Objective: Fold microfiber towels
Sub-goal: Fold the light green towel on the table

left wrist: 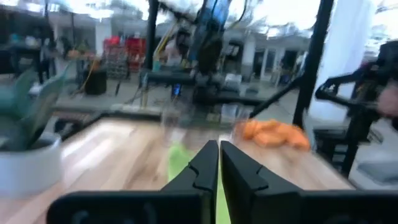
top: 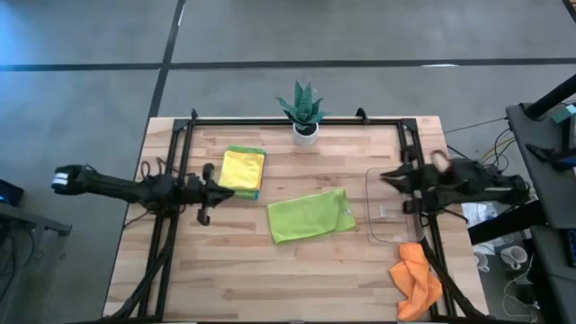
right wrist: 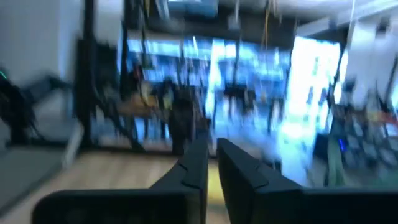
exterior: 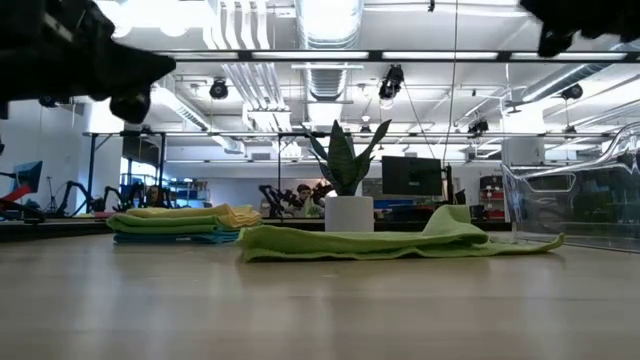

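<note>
A lime green towel (top: 310,214) lies folded flat on the middle of the table (top: 225,270); the low view shows it as the green towel (exterior: 390,240). To its far left, a folded yellow towel (top: 242,167) tops a stack (exterior: 180,222) that has green and blue layers under it. An orange towel (top: 416,279) lies crumpled at the near right corner. My left gripper (top: 229,192) (left wrist: 219,146) hangs shut above the table's left side, beside the stack. My right gripper (top: 385,176) (right wrist: 212,144) hangs shut over the right side. Both point level and hold nothing.
A clear plastic tray (top: 396,209) stands at the right, under my right gripper. A small potted plant (top: 304,112) stands at the middle of the far edge. A black frame (top: 270,121) borders the far, left and right sides. Bare wood lies along the near edge.
</note>
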You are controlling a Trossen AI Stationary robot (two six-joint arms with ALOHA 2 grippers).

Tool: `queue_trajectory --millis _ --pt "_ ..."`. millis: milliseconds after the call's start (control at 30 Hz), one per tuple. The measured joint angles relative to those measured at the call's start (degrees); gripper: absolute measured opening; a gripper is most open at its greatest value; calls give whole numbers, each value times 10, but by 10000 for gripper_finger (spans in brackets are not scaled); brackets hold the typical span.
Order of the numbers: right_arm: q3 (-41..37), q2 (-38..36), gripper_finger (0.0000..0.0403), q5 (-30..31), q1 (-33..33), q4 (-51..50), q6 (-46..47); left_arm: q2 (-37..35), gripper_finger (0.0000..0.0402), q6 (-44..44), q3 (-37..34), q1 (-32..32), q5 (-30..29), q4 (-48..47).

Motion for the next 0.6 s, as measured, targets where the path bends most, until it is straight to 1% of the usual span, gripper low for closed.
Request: queue_trajectory --millis 33,100,133,167,233,267,300,333,400,500,600 --pt "-5 -28 22 -4 0 -2 2 -30 3 -1 1 0 -2 -54" --pt "-8 -28 12 -6 1 15 15 -87 2 1 0 0 0 -107" --pt "-11 -27 11 -8 1 -1 22 -116 1 3 -2 0 6 -127" --pt "-11 -18 10 -10 0 1 27 -145 1 4 -2 0 9 -148" --pt "-18 11 9 -10 1 37 37 -201 0 15 -2 0 11 -188" --pt "-26 13 9 -10 1 32 48 -224 0 26 -2 0 11 -202" --pt "-35 16 9 -11 1 30 57 -233 0 31 -2 0 9 -206" --pt "-43 20 9 -17 0 48 66 -228 0 33 -2 0 5 -229" --pt "-67 14 9 -42 1 77 91 -207 0 33 0 0 0 -222" --pt "-100 8 9 -65 1 71 110 -167 0 32 -1 0 -2 -222" --pt "-125 10 9 -66 2 71 114 -136 0 32 -2 0 -2 -224"
